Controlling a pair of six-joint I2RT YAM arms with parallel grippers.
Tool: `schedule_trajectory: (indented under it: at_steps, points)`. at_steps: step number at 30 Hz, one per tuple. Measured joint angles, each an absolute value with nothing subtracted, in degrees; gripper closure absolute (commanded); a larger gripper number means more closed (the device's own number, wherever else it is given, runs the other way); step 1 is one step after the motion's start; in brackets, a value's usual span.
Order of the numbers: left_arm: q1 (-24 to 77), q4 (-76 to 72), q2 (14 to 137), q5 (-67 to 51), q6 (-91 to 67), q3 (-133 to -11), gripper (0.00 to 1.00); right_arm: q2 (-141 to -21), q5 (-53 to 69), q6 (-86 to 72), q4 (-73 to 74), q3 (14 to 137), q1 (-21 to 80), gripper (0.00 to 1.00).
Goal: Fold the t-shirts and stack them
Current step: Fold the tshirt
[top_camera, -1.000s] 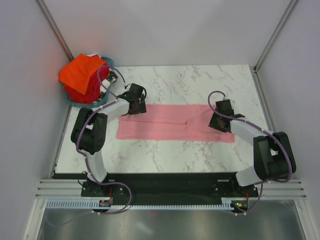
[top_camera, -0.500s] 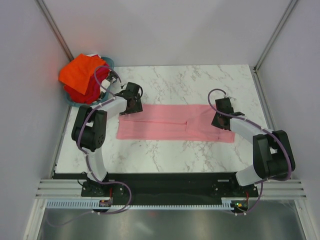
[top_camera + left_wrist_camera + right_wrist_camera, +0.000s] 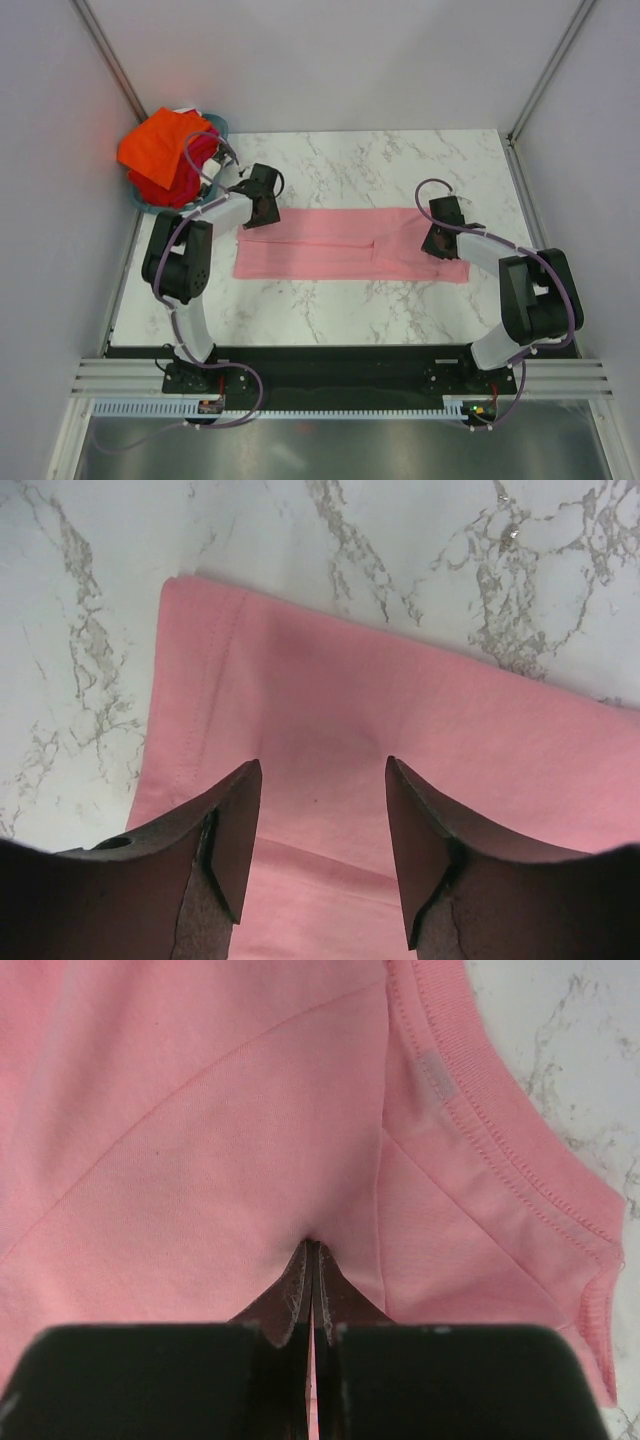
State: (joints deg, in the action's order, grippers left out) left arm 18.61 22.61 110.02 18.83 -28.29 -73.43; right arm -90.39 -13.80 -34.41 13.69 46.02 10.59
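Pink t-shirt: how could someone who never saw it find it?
Find the white marble table. Across its middle lies the pink t-shirt, folded into a long flat strip. The other shirts are orange and red, heaped in the corner basket.

Twin arms, purple cables.
White links, black joints on left arm (image 3: 222, 213) and right arm (image 3: 492, 259); dark tapered fingers on left gripper (image 3: 322, 766) and right gripper (image 3: 311, 1250).
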Motion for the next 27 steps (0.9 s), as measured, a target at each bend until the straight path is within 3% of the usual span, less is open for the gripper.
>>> schedule_trajectory:
  at_steps: [7, 10, 11, 12, 27]
  points:
    - [18.59, 21.17, 103.22, 20.10, -29.45, -68.01, 0.53, -90.41, -13.76, -34.52, 13.10, 45.87, 10.59, 1.00]
    - [18.59, 19.55, 101.41, 20.64, -29.85, -67.72, 0.77, -90.41, -13.72, -34.57, 12.73, 45.78, 10.59, 1.00]
    - [18.57, 19.03, 101.41, 20.62, -30.04, -67.75, 0.96, -90.41, -13.69, -34.61, 12.71, 45.78, 10.59, 1.00]
    - [18.52, 18.87, 101.65, 20.60, -30.11, -67.75, 0.98, -90.41, -13.65, -34.68, 12.67, 45.76, 10.57, 1.00]
    - [17.72, 21.63, 111.46, 18.79, -30.87, -72.88, 0.98, -92.68, -12.91, -35.07, 10.92, 47.29, 9.50, 1.00]
